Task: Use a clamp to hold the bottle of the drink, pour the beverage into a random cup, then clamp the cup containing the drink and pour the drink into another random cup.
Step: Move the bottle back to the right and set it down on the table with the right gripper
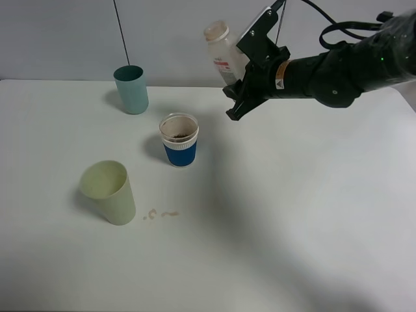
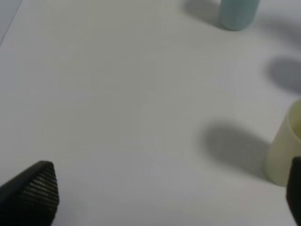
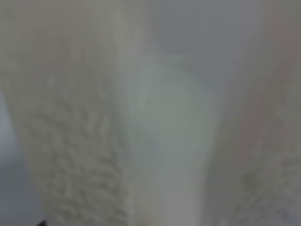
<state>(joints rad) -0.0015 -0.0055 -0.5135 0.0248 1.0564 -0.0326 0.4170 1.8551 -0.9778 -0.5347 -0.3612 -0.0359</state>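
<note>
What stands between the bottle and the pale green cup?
The blue-banded cup, roughly between bottle and pale green cup, in the exterior high view.

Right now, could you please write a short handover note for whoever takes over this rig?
Right gripper: shut on the bottle, held up behind the cups.
Left gripper: open, empty, near the pale green cup.
Blue-banded cup holds dark beverage; teal cup stands farther back.
Done: first pour, it seems; small brown drips lie on the table.
Left: set the bottle down, clamp the blue-banded cup, pour into the teal cup.
</note>
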